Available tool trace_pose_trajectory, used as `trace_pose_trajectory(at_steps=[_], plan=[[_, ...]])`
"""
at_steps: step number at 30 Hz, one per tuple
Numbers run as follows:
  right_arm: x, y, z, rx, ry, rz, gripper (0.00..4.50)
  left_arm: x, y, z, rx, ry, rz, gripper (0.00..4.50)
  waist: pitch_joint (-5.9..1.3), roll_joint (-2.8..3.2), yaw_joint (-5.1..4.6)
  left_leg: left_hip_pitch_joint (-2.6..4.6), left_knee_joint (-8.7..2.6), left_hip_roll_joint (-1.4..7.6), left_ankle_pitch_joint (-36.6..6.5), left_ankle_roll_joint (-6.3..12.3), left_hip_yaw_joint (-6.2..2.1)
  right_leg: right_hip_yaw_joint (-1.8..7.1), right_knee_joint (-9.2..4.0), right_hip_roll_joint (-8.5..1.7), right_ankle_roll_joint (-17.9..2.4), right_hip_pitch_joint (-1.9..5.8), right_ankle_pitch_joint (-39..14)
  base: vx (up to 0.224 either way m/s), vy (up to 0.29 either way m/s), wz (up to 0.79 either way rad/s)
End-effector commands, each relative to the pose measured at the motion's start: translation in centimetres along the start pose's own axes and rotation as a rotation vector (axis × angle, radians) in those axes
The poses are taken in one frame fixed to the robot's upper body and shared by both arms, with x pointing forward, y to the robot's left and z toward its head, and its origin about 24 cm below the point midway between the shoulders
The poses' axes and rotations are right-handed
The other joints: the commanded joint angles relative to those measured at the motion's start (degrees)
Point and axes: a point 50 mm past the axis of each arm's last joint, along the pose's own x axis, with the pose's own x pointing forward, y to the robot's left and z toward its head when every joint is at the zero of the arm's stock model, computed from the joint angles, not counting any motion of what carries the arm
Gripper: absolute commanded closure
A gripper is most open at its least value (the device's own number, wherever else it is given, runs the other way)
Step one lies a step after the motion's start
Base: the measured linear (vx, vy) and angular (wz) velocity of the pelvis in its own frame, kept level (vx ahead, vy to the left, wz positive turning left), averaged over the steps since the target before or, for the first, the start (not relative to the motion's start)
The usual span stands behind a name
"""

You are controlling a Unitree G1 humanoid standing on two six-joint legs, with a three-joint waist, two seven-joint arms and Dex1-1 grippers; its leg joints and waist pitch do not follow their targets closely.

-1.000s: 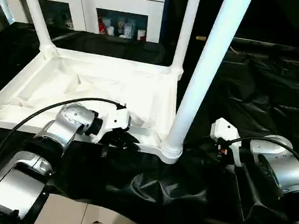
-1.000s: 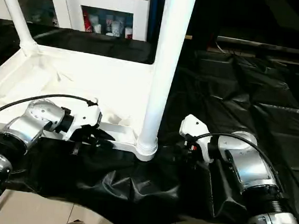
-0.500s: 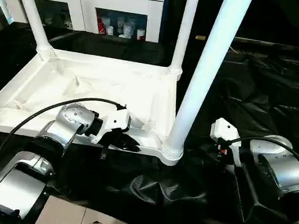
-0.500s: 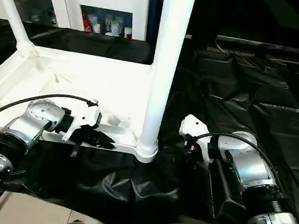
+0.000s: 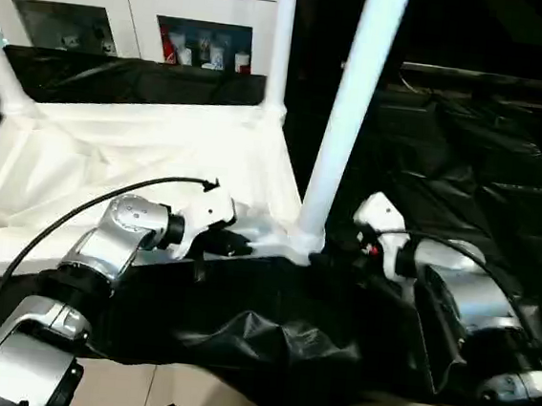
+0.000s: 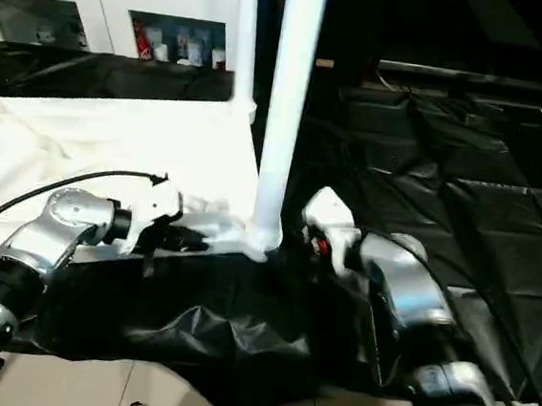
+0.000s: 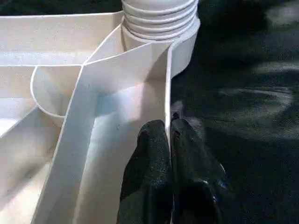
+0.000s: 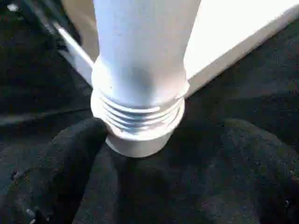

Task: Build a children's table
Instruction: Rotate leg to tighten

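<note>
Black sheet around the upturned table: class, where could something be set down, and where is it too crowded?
Free: the black sheet to the right of the near leg, beyond the right claw. Crowded: the near corner socket, where the left claw pinches the table rim and the right claw flanks the leg's base.

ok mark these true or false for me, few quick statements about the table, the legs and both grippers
1. The table top lies upside down on a black sheet. True.
2. The left gripper pinches the thin rim of the table top. True; its fingers sit on either side of the rim wall.
3. The right gripper is clamped tight around the near leg. False; its fingers stand wide apart at the leg's base.
4. The near leg lies flat on the sheet. False; it stands upright in a corner socket.
5. A white cabinet with glass doors stands behind the table. True.
</note>
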Motion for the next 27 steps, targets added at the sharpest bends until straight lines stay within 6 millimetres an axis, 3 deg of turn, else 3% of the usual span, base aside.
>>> trace_pose_trajectory(at_steps=[1,3,9,15,27], plan=[[0.0,-0.3,1.0,0.010,-0.067,-0.020,0.04,0.2,-0.6,-1.1,-0.056,0.031,0.008,4.50,-4.49,-0.25,0.34,0.47,-3.99,0.88,-16.2,-0.01,-0.61,1.80,-4.81,-3.09,-11.2,3.07,-17.6,0.000,0.000,0.00],[0.3,0.0,1.2,0.014,-0.089,-0.004,0.04,0.3,-0.8,-1.1,-0.064,0.040,0.012,4.50,-4.53,-0.05,0.30,0.53,-3.93,0.96,-15.5,0.63,-0.49,1.86,-4.62,-3.07,-12.3,3.01,-14.5,0.000,0.000,0.00],[1.7,1.1,1.3,0.010,-0.128,0.070,0.04,0.7,-1.1,-0.9,-0.065,0.039,0.018,4.50,-4.47,-0.09,0.51,0.61,-4.02,0.86,-16.0,0.60,-0.43,1.85,-4.85,-3.06,-11.9,2.94,-16.0,0.000,0.000,0.00],[2.4,0.9,1.6,0.052,-0.157,0.028,0.04,0.6,-1.3,-0.9,-0.065,0.051,0.025,4.50,-4.53,-0.25,0.42,0.50,-4.06,0.83,-15.4,0.55,-0.44,1.88,-4.70,-3.15,-12.0,3.04,-15.3,0.000,0.000,0.00],[3.3,1.3,1.6,0.076,-0.174,0.045,0.94,0.5,-1.5,-1.0,-0.074,0.055,0.021,4.50,-4.56,-0.07,0.41,0.50,-4.10,0.86,-14.8,0.66,-0.39,1.88,-4.60,-3.12,-12.3,3.08,-14.0,0.000,0.000,0.00]])
